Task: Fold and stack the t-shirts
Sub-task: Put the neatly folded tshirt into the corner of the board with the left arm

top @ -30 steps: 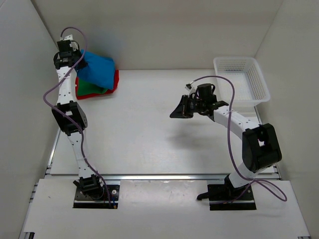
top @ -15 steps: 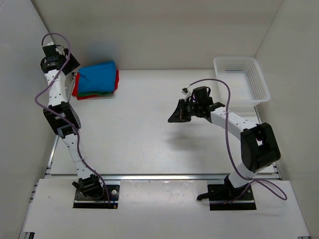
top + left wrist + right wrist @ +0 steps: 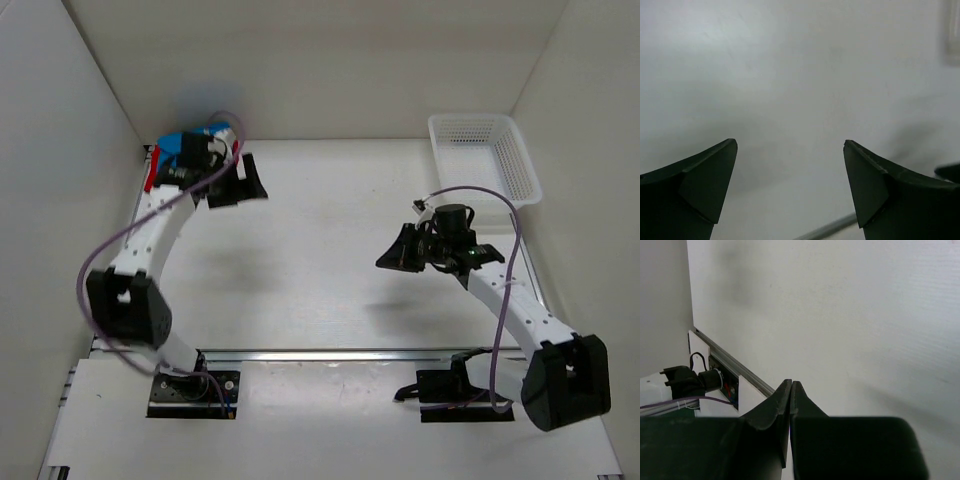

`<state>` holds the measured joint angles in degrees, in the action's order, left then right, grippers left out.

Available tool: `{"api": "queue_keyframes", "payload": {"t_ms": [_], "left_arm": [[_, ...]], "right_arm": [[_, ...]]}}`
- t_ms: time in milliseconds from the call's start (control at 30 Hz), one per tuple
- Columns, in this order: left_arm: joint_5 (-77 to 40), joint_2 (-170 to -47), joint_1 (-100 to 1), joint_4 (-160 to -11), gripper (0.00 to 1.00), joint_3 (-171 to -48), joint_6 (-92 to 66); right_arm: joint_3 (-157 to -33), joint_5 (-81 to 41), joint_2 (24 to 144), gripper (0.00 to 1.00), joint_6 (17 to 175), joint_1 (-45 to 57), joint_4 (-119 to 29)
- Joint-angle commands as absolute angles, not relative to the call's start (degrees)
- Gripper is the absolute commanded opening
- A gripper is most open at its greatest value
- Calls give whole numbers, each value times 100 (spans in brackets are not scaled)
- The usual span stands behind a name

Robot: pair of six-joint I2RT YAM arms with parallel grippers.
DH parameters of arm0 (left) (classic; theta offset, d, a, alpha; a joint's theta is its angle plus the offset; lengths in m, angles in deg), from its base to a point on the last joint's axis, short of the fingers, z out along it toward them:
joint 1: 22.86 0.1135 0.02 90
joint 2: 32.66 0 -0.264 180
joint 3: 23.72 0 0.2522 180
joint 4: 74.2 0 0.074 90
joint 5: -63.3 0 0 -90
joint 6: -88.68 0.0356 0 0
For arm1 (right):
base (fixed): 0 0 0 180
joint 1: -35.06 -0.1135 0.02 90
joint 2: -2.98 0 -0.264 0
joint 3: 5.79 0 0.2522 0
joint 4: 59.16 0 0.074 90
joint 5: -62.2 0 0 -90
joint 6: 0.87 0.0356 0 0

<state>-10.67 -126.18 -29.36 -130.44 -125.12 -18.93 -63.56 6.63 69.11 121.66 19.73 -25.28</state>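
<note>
The left arm hides most of the t-shirts behind the left hand. A pale blur ahead of it is cropped.

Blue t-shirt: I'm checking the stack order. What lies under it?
A sliver of red t-shirt shows below the blue t-shirt at the stack's left edge. The left arm covers most of the pile, so whatever else lies beneath cannot be seen.
</note>
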Motion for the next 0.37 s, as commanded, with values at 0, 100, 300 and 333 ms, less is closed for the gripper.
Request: {"api": "queue_keyframes", "payload": {"t_ms": [0,100,300,333], "left_arm": [[-833,-10743,-3225,-12551,98,-10899,-1908],[-1052,-9642,-3464,-12400,98,-9948,-2057],[-1060,-9040,-3191,-12865,99,-9495,-1988],[-1296,-9084,-3252,-12996,99,-9531,-1996]], "right_arm": [[-5991,718,6434,0,12103,2021,-2509],[-5744,823,6153,0,12261,1925,-2641],[-5559,823,5792,0,12472,1695,-2808],[-5515,806,5704,0,12481,1678,-2825]]}}
